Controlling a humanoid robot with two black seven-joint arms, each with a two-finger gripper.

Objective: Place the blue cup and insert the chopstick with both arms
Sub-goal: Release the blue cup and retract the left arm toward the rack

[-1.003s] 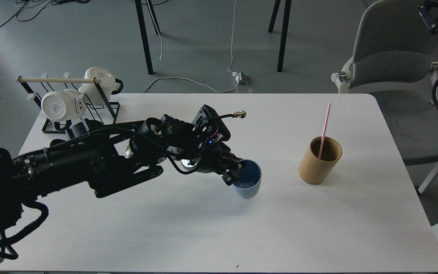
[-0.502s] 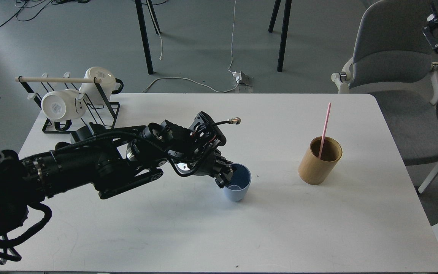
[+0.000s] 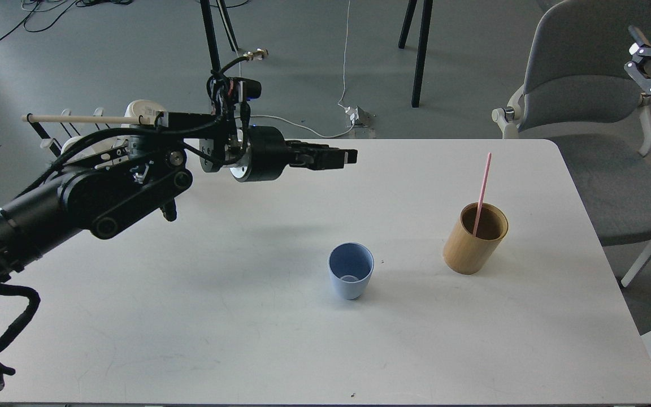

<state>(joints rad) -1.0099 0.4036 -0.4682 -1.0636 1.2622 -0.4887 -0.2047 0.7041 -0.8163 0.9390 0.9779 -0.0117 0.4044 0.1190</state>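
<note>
Mid-desk, the blue cup (image 3: 351,277) stands upright and alone, the pink chopstick (image 3: 481,194) leaning in the tan holder (image 3: 475,238) just right; left hand (image 3: 343,157) high above, fingers together, empty; right hand (image 3: 645,62) open at the far edge

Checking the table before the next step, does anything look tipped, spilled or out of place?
Nothing stands out. The blue cup stands upright and empty on the table; the chopstick leans in the bamboo holder, also upright.
</note>
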